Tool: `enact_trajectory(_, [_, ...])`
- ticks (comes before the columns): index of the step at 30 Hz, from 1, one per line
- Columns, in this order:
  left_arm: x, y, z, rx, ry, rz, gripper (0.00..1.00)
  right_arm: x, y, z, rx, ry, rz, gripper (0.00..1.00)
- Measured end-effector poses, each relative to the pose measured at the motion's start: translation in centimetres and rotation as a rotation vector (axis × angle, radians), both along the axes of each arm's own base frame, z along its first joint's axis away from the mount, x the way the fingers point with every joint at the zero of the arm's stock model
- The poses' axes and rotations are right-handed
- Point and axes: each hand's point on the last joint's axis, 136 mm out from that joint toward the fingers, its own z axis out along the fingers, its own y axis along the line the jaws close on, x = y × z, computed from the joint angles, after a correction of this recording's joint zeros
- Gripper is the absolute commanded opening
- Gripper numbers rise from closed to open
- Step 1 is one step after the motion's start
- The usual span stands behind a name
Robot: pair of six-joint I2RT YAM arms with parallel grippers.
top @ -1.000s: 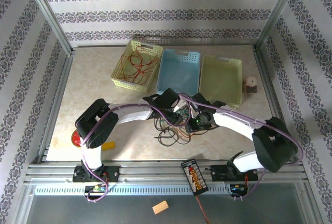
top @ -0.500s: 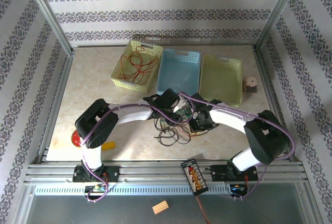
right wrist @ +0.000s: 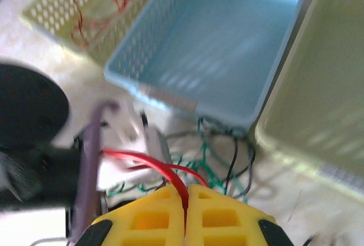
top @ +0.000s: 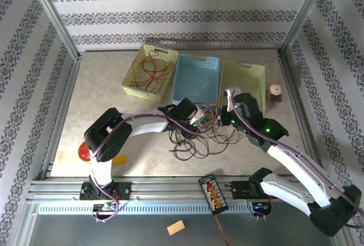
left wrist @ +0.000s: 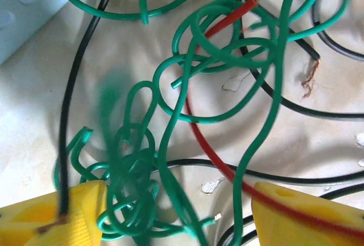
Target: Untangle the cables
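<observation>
The cables (top: pixel 196 139) lie in a loose tangle of green, black and red strands on the table in front of the blue basket. My left gripper (top: pixel 199 119) hangs low over the tangle. In the left wrist view its yellow fingers (left wrist: pixel 57 220) stand wide apart, open. Green loops (left wrist: pixel 133 200) sit between them and a red cable (left wrist: pixel 211 154) runs across the right finger. My right gripper (top: pixel 223 116) is raised at the tangle's right side. In the right wrist view the right gripper (right wrist: pixel 185 200) is shut on a red cable (right wrist: pixel 170 173) that arches leftward from its tips.
At the back stand a yellow basket (top: pixel 129 76) holding red wires, a blue basket (top: pixel 197 59) and a pale green basket (top: pixel 243 89). A small spool (top: pixel 275 93) sits at the far right. A red disc (top: pixel 84 152) and a yellow block (top: pixel 119 159) lie near the left arm.
The right arm has moved up and a little toward the back, its gripper drawing the red cable with it. The left gripper has stayed over the tangle.
</observation>
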Motion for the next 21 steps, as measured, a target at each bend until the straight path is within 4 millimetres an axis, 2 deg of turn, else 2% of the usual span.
enact_trajectory(11, [-0.3, 0.2, -0.7, 0.004, 0.011, 0.006, 0.67, 1.1, -2.9, 14.8, 0.063, -0.401, -0.127, 0.05])
enact_trajectory(17, [-0.3, 0.3, -0.8, -0.009, 0.001, 0.01, 0.68, 1.4, -2.9, 19.9, 0.119, -0.529, -0.136, 0.05])
enact_trajectory(21, [-0.7, 0.6, -0.6, -0.021, -0.007, 0.008, 0.68, 2.2, -2.3, 21.5, 0.14, -0.582, -0.133, 0.06])
